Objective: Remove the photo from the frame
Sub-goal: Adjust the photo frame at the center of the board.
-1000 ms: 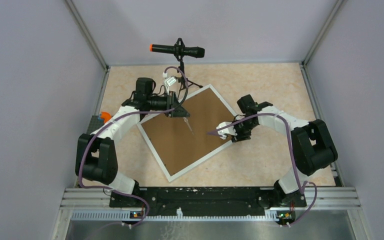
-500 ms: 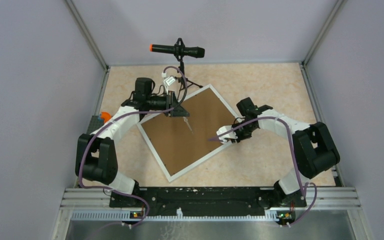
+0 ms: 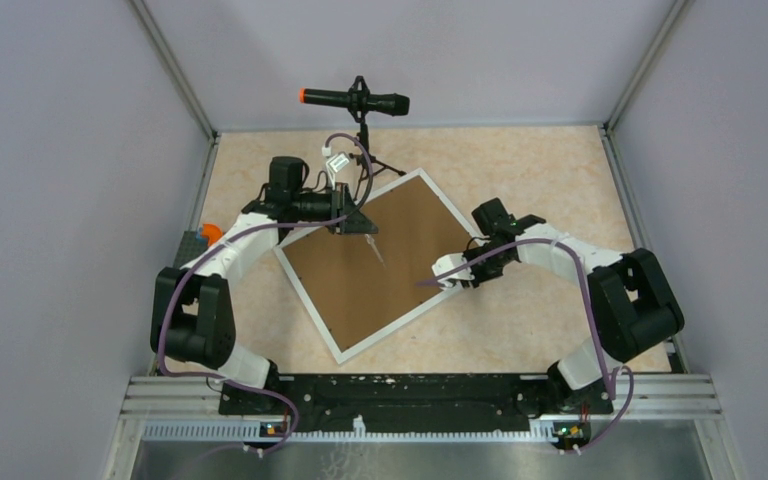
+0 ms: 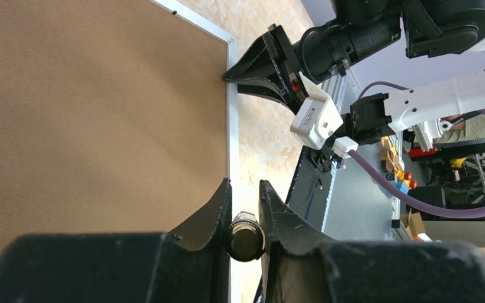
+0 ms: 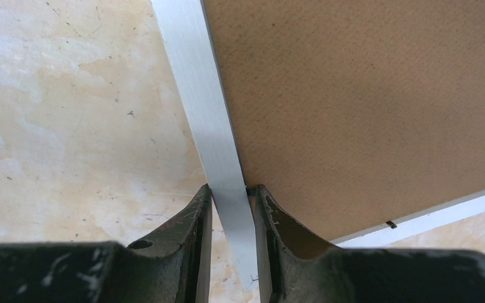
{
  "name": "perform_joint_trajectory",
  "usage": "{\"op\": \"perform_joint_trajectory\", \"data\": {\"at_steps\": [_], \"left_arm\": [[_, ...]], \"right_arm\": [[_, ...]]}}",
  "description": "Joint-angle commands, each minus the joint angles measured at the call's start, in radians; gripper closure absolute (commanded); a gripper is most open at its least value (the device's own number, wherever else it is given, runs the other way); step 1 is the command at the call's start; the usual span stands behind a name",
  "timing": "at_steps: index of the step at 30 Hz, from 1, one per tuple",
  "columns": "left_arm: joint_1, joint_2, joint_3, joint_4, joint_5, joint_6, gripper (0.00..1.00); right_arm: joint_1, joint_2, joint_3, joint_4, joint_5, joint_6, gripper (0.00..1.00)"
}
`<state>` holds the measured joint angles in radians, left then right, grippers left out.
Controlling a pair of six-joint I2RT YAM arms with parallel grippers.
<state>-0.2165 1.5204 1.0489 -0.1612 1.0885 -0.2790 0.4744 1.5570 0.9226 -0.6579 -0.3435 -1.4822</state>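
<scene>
Overhead, the frame (image 3: 360, 290) lies face down on the table, with my left gripper (image 3: 363, 228) at its far edge and my right gripper (image 3: 430, 280) at its right edge. Left wrist: jaws narrow, and they hold a small metal object. Right wrist: jaws pinch the white border (image 5: 211, 120) beside the backing board (image 5: 366, 95). The photo is hidden, presumably underneath. I judge this a bracing step; next, that board needs freeing.

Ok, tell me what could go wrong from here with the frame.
1. The right gripper pinches only the thin white border of the frame; once lifted, the big frame may twist or slip out.
2. The backing board is still in and the photo is out of sight; prying could crease it.
3. The microphone stands by the frame's far corner; a swing might knock it.
</scene>
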Motion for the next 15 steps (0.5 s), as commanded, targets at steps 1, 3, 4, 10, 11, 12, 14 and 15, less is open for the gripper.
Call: {"op": "perform_joint_trajectory", "data": {"at_steps": [1,3,4,10,11,12,14,15], "left_arm": [[0.004,0.009,-0.003,0.047,0.018,-0.013,1.0],[0.005,0.013,-0.003,0.049,0.015,-0.017,1.0],[0.005,0.015,-0.004,0.05,0.015,-0.018,1.0],[0.005,0.029,-0.006,0.058,0.011,-0.031,1.0],[0.005,0.031,-0.007,0.06,0.01,-0.034,1.0],[0.005,0.032,-0.008,0.06,0.009,-0.034,1.0],[0.006,0.031,-0.009,0.06,0.005,-0.033,1.0],[0.006,0.031,-0.008,0.058,0.003,-0.032,1.0]], "right_arm": [[0.012,-0.038,-0.009,0.028,0.014,0.075,1.0],[0.011,-0.062,-0.018,0.051,0.018,0.098,1.0],[0.012,-0.072,-0.024,0.058,0.021,0.105,1.0],[0.012,-0.102,-0.086,0.136,0.041,0.117,1.0],[0.012,-0.1,-0.094,0.145,0.045,0.111,1.0],[0.012,-0.101,-0.098,0.156,0.049,0.108,1.0],[0.011,-0.104,-0.103,0.184,0.059,0.115,1.0],[0.011,-0.106,-0.106,0.197,0.068,0.119,1.0]]}}
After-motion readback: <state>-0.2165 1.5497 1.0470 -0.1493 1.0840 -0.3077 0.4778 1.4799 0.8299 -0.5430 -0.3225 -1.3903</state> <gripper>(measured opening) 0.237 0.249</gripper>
